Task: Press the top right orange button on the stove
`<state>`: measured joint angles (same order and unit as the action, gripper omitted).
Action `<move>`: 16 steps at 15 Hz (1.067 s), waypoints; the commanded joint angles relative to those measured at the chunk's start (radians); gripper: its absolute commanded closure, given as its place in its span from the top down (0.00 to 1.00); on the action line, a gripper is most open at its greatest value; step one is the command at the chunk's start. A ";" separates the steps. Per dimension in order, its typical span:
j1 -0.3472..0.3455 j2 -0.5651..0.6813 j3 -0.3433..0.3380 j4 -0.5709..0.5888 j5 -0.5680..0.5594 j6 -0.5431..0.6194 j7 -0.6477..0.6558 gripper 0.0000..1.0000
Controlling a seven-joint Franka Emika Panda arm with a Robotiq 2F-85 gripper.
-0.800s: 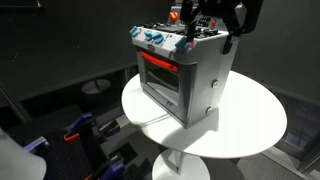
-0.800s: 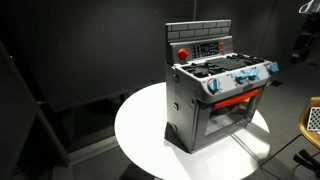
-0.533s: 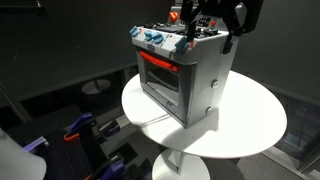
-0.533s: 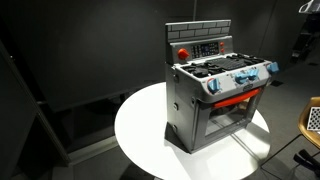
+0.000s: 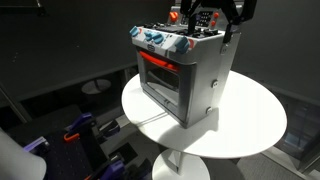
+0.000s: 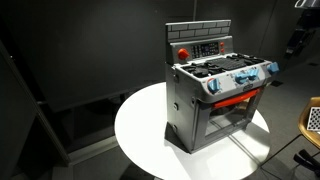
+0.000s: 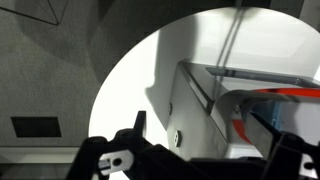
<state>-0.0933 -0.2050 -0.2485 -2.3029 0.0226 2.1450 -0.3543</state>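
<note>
Gripper point(image 5: 209, 20): hangs off the stove's front right corner, at 1 o'clock of the stove body point(image 5: 185, 75). No contact that I can make out.

Wrist view: fingers point(image 7: 112, 158) sit at 6 o'clock of the frame, spread wide with nothing between them. Judgement: a press needs no grasp, so a spread hand would have to push with one fingertip. Drawn together, it would give a firmer single point.

Beyond the fingers, the stove point(image 7: 250, 100) takes up 3 o'clock and the bare table point(image 7: 130, 85) lies toward 10 o'clock. The hand seems to look down along the stove rather than square at the panel.

Stove point(image 6: 215, 100): upright, near the middle of the round white table point(image 6: 140, 125), door facing 5 o'clock. A red-orange button point(image 6: 183, 53) shows at 9 o'clock on the back panel. Whether that is the called-for one I cannot tell. Judgement: approach stage, press not yet made.
</note>
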 commanded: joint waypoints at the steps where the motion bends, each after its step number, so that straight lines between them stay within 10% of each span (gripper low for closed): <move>1: -0.003 -0.004 0.038 0.044 0.021 0.019 0.038 1.00; 16: 0.014 0.188 0.171 0.229 -0.097 0.268 0.381 1.00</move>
<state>-0.0772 -0.0741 -0.0902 -2.1318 -0.0249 2.3909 -0.0526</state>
